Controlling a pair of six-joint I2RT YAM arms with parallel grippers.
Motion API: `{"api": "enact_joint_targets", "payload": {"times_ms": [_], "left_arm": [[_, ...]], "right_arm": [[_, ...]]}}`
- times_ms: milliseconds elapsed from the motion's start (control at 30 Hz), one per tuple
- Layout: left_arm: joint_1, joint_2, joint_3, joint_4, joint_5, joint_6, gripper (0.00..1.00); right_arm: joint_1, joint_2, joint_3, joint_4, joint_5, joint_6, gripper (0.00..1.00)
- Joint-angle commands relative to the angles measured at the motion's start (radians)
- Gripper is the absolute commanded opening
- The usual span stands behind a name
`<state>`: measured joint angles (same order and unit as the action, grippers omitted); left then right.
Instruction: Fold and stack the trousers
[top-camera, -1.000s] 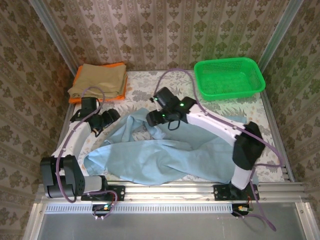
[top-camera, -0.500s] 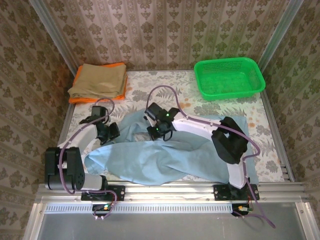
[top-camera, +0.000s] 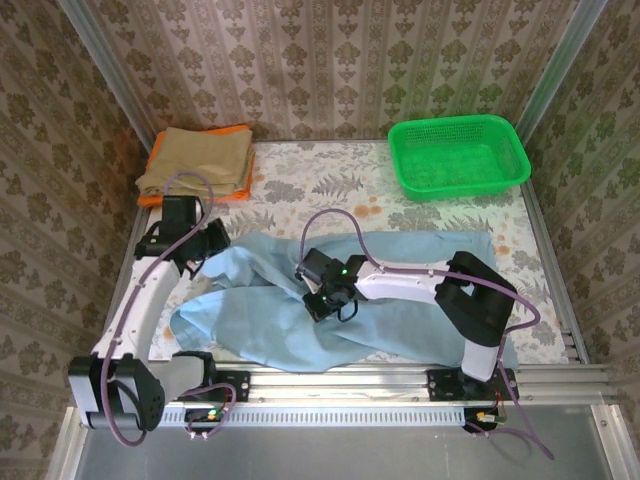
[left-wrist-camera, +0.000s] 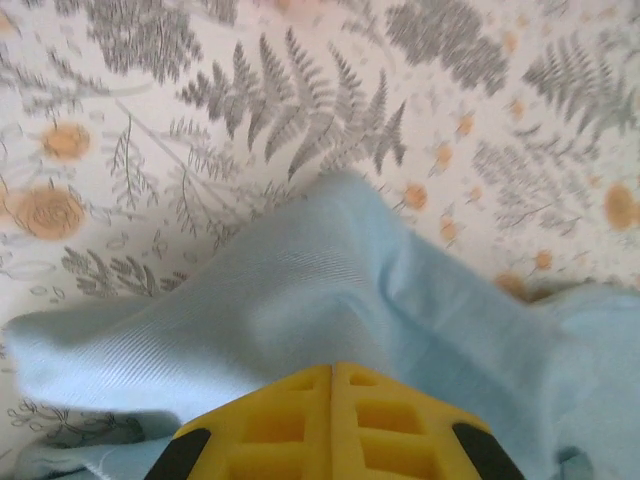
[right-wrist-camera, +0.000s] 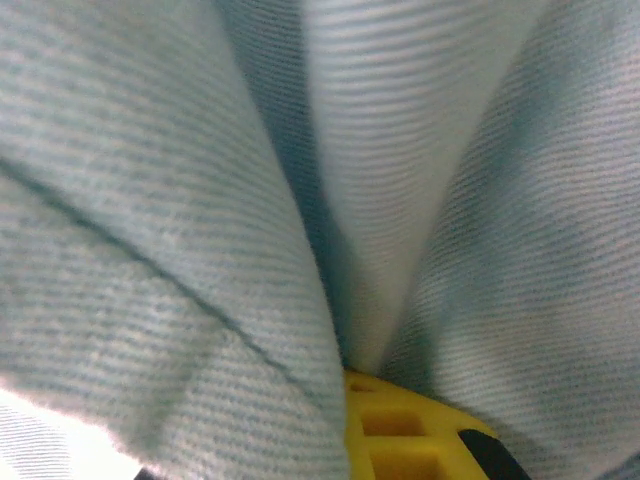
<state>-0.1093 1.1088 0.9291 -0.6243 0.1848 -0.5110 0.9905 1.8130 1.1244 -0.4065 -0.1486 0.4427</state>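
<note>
Two pinches on one pair of light sky-blue trousers (top-camera: 270, 330) of soft thin fabric, long-legged and plain, spread rumpled across the floral-patterned worktop (top-camera: 330, 180), nearer the arm bases than the green plastic mesh basket (top-camera: 458, 155) and stretching leftward from just below it.

Left end effector (top-camera: 203, 255), far to the left of that basket: yellow fingers (left-wrist-camera: 290, 420) pressed together in the left wrist view, clamped on a raised ridge of the trousers at their left edge, with bare flowered worktop beyond.

Right end effector (top-camera: 325, 300), left of the basket and nearer the bases, over the middle of the trousers: closed on a gathered fold, with blue pleats converging on one yellow finger (right-wrist-camera: 400, 430) in the right wrist view.

Roughly level with the basket at the far left, well apart from the trousers: a folded tan khaki cloth (top-camera: 195, 160) lying on an orange cloth (top-camera: 150, 198).
</note>
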Motion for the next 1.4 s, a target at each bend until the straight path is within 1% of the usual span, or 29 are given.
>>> {"api": "enact_joint_targets", "payload": {"times_ms": [0,67,100,200,233,267,300,333,367,400,467,533,567,667,700,767,800,867,933,1000,1100,1167,1233,1267,1333,1367], "left_arm": [[-0.006,-0.043,0.017,-0.083,-0.018,0.025,0.0],[-0.004,-0.069,0.038,-0.097,-0.057,0.031,0.0],[0.002,-0.076,0.057,-0.103,-0.058,0.047,0.0],[0.025,-0.048,0.113,-0.116,-0.066,0.064,0.0],[0.038,-0.02,0.123,-0.114,-0.063,0.064,0.06],[0.043,0.004,0.132,-0.107,-0.049,0.068,0.24],[0.038,0.04,0.135,-0.081,-0.019,0.078,0.32],[0.025,0.08,0.139,-0.059,-0.012,0.079,0.33],[0.006,0.119,0.145,-0.039,-0.004,0.086,0.4],[-0.022,0.165,0.162,-0.032,-0.004,0.097,0.53],[-0.08,0.256,0.209,-0.025,0.004,0.118,0.59],[-0.156,0.334,0.258,-0.008,-0.027,0.14,0.69],[-0.187,0.366,0.276,-0.002,-0.03,0.153,0.73],[-0.27,0.46,0.328,0.017,0.04,0.17,0.79],[-0.296,0.487,0.338,0.017,0.033,0.174,0.81],[-0.338,0.537,0.35,0.001,0.041,0.191,0.8],[-0.355,0.558,0.35,-0.012,0.027,0.189,0.76],[-0.391,0.583,0.331,-0.039,-0.003,0.175,0.66],[-0.42,0.584,0.287,-0.042,-0.001,0.17,0.59],[-0.443,0.563,0.234,-0.03,0.032,0.157,0.59],[-0.477,0.504,0.141,0.038,0.096,0.114,0.67],[-0.484,0.472,0.086,0.076,0.144,0.077,0.7],[-0.483,0.425,0.041,0.115,0.16,0.059,0.71],[-0.481,0.405,0.027,0.126,0.166,0.052,0.7],[-0.481,0.366,0.019,0.146,0.198,0.043,0.59],[-0.483,0.353,0.02,0.15,0.2,0.041,0.45]], "right_arm": [[0.013,0.025,-0.038,0.02,-0.043,0.051,0.06],[0.015,0.028,-0.052,0.035,-0.058,0.071,0.12],[0.017,0.029,-0.06,0.048,-0.059,0.082,0.16],[0.017,0.037,-0.088,0.09,-0.102,0.125,0.15],[0.024,0.045,-0.095,0.093,-0.103,0.129,0.14],[0.029,0.048,-0.1,0.087,-0.088,0.131,0.13],[0.033,0.054,-0.106,0.078,-0.074,0.136,0.13],[0.033,0.057,-0.121,0.08,-0.078,0.148,0.13],[0.034,0.057,-0.135,0.09,-0.081,0.167,0.13],[0.033,0.052,-0.153,0.101,-0.084,0.184,0.13],[0.035,0.038,-0.186,0.113,-0.078,0.198,0.15],[0.034,0.023,-0.202,0.1,-0.059,0.195,0.17],[0.033,0.015,-0.206,0.095,-0.054,0.198,0.18],[0.028,-0.027,-0.22,0.094,-0.036,0.203,0.23],[0.022,-0.042,-0.223,0.095,-0.036,0.201,0.23],[0.004,-0.063,-0.225,0.089,-0.029,0.2,0.24],[-0.004,-0.075,-0.228,0.086,-0.024,0.201,0.24],[-0.023,-0.095,-0.241,0.085,-0.024,0.201,0.26],[-0.042,-0.125,-0.26,0.087,-0.014,0.202,0.27],[-0.06,-0.142,-0.269,0.084,-0.01,0.205,0.29],[-0.084,-0.149,-0.27,0.095,-0.019,0.206,0.3],[-0.087,-0.137,-0.256,0.095,-0.016,0.207,0.32],[-0.088,-0.121,-0.239,0.095,-0.012,0.211,0.32],[-0.087,-0.118,-0.235,0.098,-0.011,0.216,0.33],[-0.089,-0.119,-0.227,0.097,-0.001,0.226,0.36],[-0.09,-0.125,-0.222,0.092,0.002,0.228,0.37]]}}
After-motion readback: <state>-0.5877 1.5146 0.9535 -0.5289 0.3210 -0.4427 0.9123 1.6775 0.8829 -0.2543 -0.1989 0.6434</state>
